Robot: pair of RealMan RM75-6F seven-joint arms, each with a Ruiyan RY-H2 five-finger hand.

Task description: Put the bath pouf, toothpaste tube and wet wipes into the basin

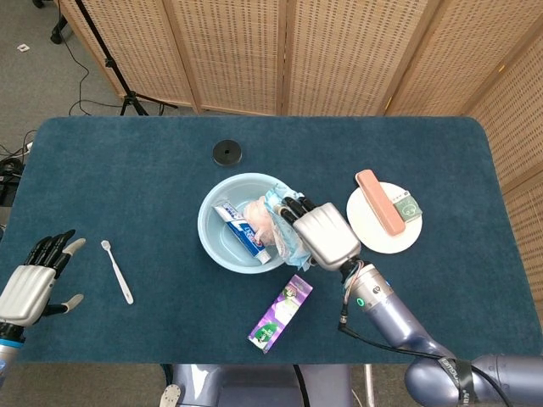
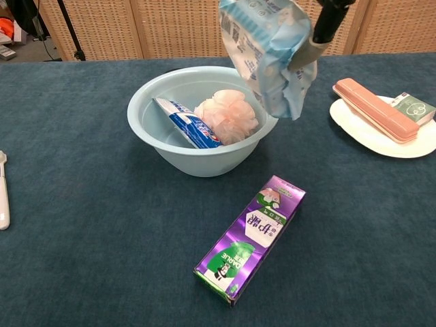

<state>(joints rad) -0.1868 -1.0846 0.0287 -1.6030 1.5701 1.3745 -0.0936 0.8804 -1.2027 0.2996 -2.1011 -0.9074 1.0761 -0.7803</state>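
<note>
While gripped, wet wipes (image 2: 267,51) hang crumpled, pale blue.

- Blue-carpeted table (image 1: 127,170), bearing:
- pale blue basin (image 1: 214,242), centre
- black disc (image 1: 226,153) behind it
- purple box (image 2: 252,236) in front
- white plate (image 2: 371,133), right
- toothbrush (image 1: 117,271), left

Purple-and-green cardboard carton (image 2: 251,236) on the table: large dark purple characters on a white panel, possibly Chinese, can't make them out; green end panel has a short white word, too blurred to confirm. Blue-and-white toothpaste tube (image 2: 185,122) in the pale blue basin (image 2: 163,151): red-and-white logo near one end, illegible. Pale blue wet wipes pack (image 2: 267,52): faint print, unreadable. Small green box (image 2: 412,107) on the white plate (image 2: 368,136): white emblem, no legible text.
</note>
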